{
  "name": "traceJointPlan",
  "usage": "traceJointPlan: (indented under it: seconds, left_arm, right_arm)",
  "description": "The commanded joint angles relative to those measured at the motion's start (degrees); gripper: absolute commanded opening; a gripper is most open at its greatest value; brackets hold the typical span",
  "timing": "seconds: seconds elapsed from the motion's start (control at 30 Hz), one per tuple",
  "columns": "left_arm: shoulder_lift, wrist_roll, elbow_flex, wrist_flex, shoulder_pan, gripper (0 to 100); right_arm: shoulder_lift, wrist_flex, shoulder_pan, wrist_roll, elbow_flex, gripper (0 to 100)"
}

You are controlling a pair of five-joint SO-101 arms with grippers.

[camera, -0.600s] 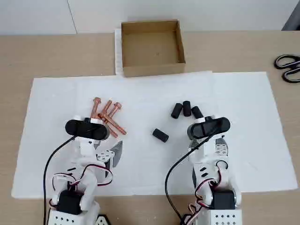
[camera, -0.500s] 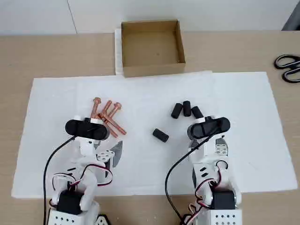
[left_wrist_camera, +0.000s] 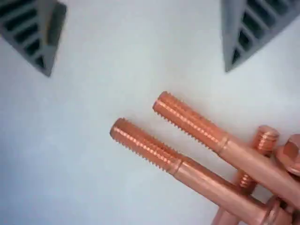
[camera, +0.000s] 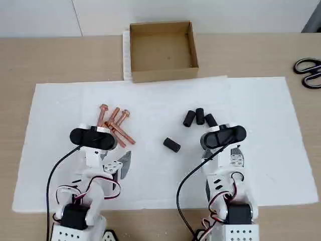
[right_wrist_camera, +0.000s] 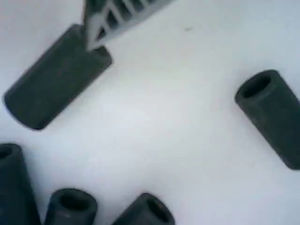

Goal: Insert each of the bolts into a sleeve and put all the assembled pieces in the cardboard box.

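Several copper bolts lie in a loose pile on the white paper, left of centre. In the left wrist view my left gripper hangs open just above the threaded ends of two bolts, with nothing between its fingers. Three black sleeves sit clustered right of centre and one sleeve lies apart near the middle. My right gripper is just in front of the cluster. One ribbed fingertip overlaps a lying sleeve, with no second finger near it. The cardboard box stands open at the back.
White paper covers most of the wooden table. Black scissors lie at the far right edge. Both arm bases stand at the front edge, with cables looping beside them.
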Motion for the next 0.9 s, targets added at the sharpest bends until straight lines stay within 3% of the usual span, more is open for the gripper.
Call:
traceJointPlan:
  seconds: [0.0, 0.57, 0.87]
  left_arm:
    - [-0.5, 0.0, -0.3, -1.3, -0.3, 23]
    - [-0.5, 0.0, -0.3, -1.4, 0.0, 23]
    - [-0.4, -0.2, -1.1, -2.2, -0.8, 23]
  right_arm:
    - [-0.9, 0.2, 0.0, 0.0, 0.4, 22.4]
    - [-0.8, 0.9, 1.9, 2.5, -0.1, 22.4]
    - [-0.7, 6.9, 11.8, 9.1, -16.1, 22.4]
